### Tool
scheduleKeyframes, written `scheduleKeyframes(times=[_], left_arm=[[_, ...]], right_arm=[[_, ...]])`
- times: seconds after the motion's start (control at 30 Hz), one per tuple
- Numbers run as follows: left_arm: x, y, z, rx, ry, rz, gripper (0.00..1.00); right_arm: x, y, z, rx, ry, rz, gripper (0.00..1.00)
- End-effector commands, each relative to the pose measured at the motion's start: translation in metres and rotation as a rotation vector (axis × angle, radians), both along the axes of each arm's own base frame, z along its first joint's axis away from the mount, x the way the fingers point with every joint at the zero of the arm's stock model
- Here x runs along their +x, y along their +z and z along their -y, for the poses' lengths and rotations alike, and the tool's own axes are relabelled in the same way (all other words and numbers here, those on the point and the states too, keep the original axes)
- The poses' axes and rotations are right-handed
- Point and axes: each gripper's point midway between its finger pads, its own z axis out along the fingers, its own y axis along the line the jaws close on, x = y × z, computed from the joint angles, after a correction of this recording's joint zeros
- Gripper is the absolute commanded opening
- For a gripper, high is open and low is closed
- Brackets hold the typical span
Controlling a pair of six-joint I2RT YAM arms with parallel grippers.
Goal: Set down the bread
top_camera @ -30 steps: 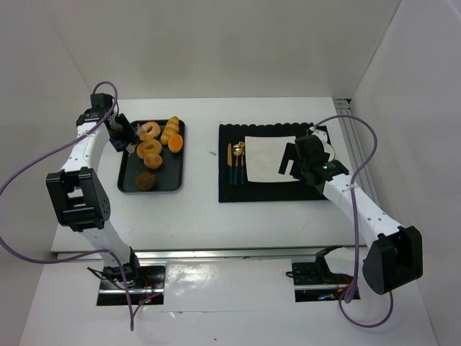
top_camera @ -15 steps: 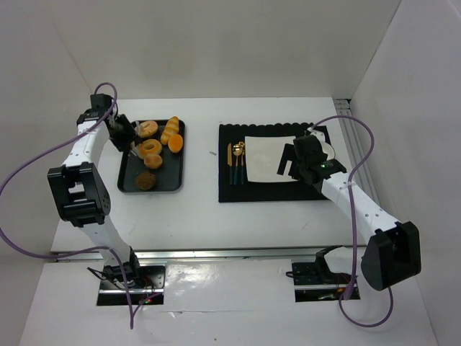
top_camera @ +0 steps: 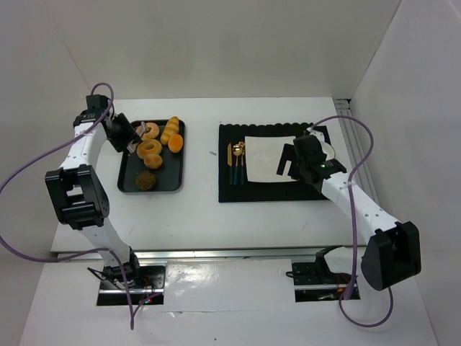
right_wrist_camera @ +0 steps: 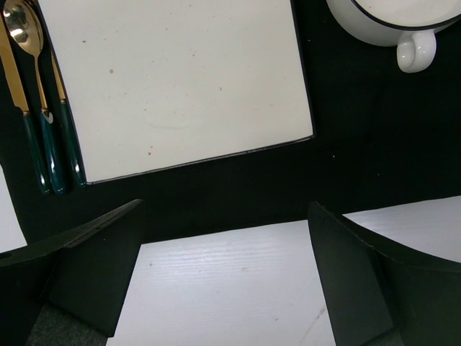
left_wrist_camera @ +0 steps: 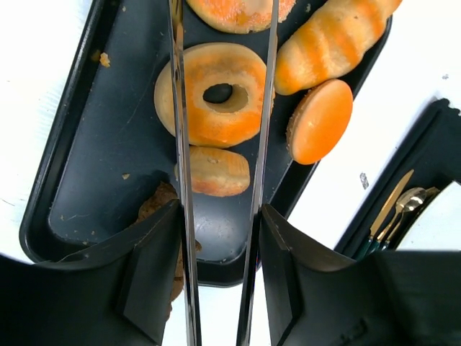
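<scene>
- Lying flat in the black rectangular tray (left_wrist_camera: 94, 166) with rounded corners, on the white desk (top_camera: 194, 216), the golden-orange ring-shaped bread (left_wrist_camera: 230, 122) shows a matte crust and a dark centre hole.
- A second near-identical ring (left_wrist_camera: 238, 11) lies just beyond it toward the tray's far end and is cut off by the top edge of the left wrist view.
- The left pincer (top_camera: 132, 138) hangs over the tray. Its two thin, shiny metal blades (left_wrist_camera: 181, 144) stand apart, one along each side of both rings, with nothing seen clamped. The tips run out of the wrist view.
- Beside the rings lie a ridged, elongated golden roll (left_wrist_camera: 331, 43) and a smooth orange disc (left_wrist_camera: 320, 122).
- A small pale-gold piece (left_wrist_camera: 216, 173) and a rough dark brown lump (left_wrist_camera: 155, 209), partly hidden, lie nearer.
- The right pincer (right_wrist_camera: 225, 209) has its broad black fingers wide apart and empty, over the edge of a black mat (right_wrist_camera: 216, 189).
- The mat bears a square cream plate (right_wrist_camera: 180, 79), gold cutlery with green handles (right_wrist_camera: 54, 151) and a glossy white cup (right_wrist_camera: 414, 45).
</scene>
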Motion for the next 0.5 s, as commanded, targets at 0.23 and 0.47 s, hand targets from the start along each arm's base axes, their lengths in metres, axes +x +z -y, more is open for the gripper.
scheduleKeyframes(times=[0.23, 0.47], left_arm=[[0.006, 0.021, 0.006, -0.029, -0.012, 0.078, 0.59], [0.004, 0.004, -0.003, -0.042, 0.030, 0.043, 0.56]], right_arm=[[0.013, 0.013, -0.006, 0.027, 0.006, 0.065, 1.00], [0.013, 0.013, -0.006, 0.027, 0.006, 0.065, 1.00]])
